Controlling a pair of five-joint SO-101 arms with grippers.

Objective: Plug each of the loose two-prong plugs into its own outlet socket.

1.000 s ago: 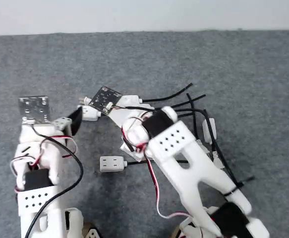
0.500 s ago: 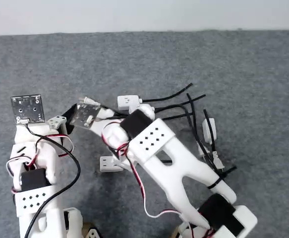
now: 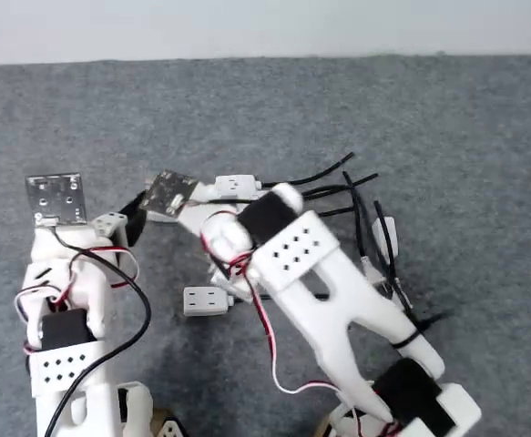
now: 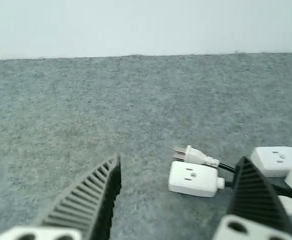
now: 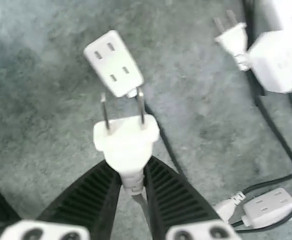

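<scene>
In the high view, the right arm (image 3: 306,264) swings back toward 2 o'clock after lunging toward 9 o'clock half a second ago. It now sits slightly to the 9 o'clock side of its place a second ago. Its wrist board (image 3: 169,193) climbs toward 12 o'clock, and the plug (image 5: 125,140) travels with it. The left arm (image 3: 65,300) drifts a little toward 9 o'clock, then eases partway back toward 3 o'clock.

Plug (image 5: 126,141) in right end effector (image 5: 131,172), prongs well above the table.
</scene>
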